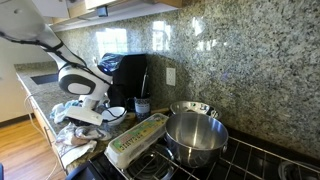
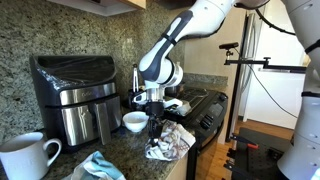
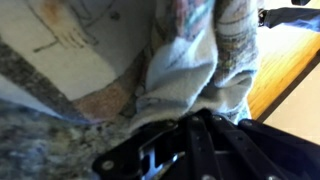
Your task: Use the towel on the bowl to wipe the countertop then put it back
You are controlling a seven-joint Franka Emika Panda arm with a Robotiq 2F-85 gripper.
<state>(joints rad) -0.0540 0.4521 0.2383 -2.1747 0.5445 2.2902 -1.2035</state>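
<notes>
The cream-white towel (image 1: 76, 133) (image 2: 171, 140) hangs bunched from my gripper (image 1: 90, 117) (image 2: 156, 122), and its lower folds rest on the speckled granite countertop (image 2: 130, 150) near the front edge. In the wrist view the gripper (image 3: 186, 120) is shut on the towel (image 3: 190, 60), whose cloth fills the frame above the black fingers. The large steel bowl (image 1: 195, 138) stands on the stove, well to the side of the gripper, with nothing in it that I can see.
A white bowl (image 1: 116, 113) (image 2: 135, 121) and a black air fryer (image 2: 75, 95) stand behind the towel. An egg carton (image 1: 136, 140) lies between towel and bowl. A smaller steel bowl (image 1: 194, 107), a white mug (image 2: 25, 156) and a light blue cloth (image 2: 100, 166) are nearby.
</notes>
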